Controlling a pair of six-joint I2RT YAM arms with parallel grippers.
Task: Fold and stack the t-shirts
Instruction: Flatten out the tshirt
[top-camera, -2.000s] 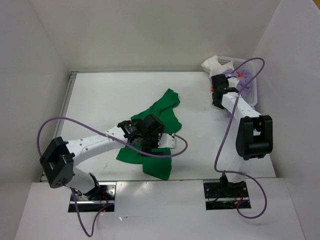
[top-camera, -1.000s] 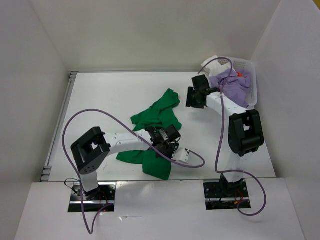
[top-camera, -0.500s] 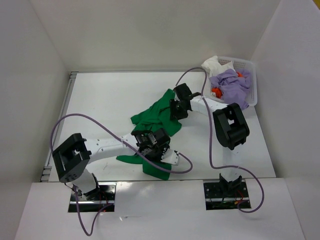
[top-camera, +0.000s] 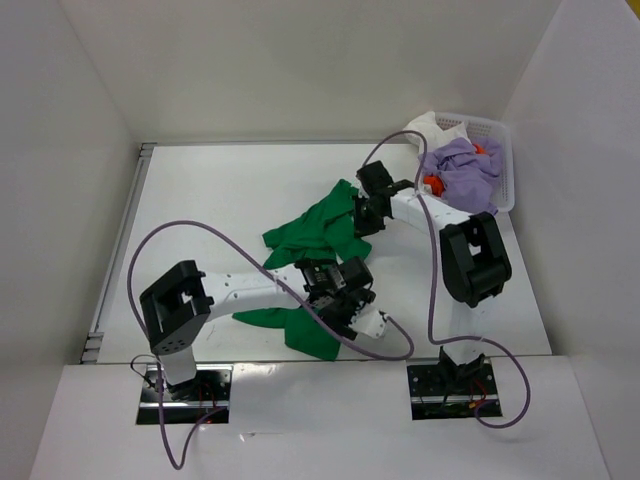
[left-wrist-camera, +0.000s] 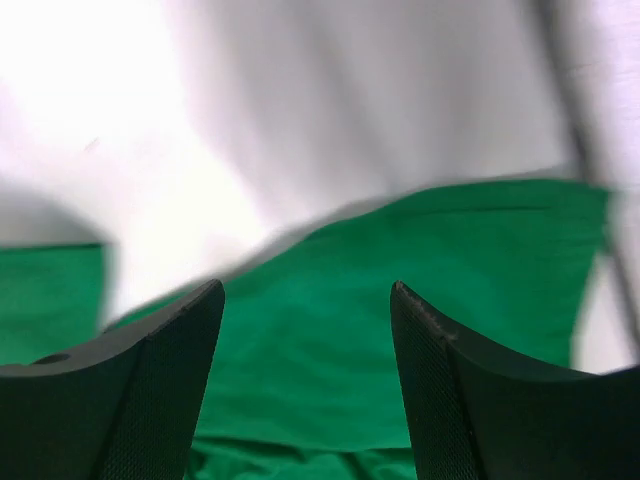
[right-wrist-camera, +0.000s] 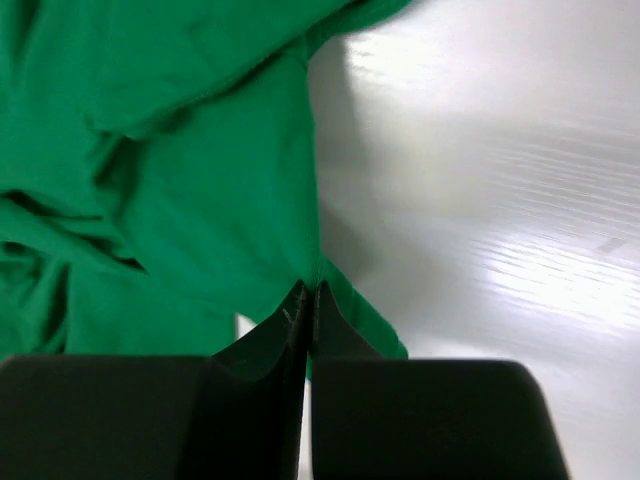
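From above, the green t-shirt lies crumpled on the tabletop, so laying it flat is the step now. Left wrist: the left fingers are spread over it. Right wrist: the right fingers are pressed together, pinching its edge. Next, the left ones need to grab some cloth too

The white desk has a glossy top, closed in by white walls on its left, far and right sides. A green t-shirt lies crumpled on it, spread from the middle toward the near edge. A white mesh basket stands in the far right corner.
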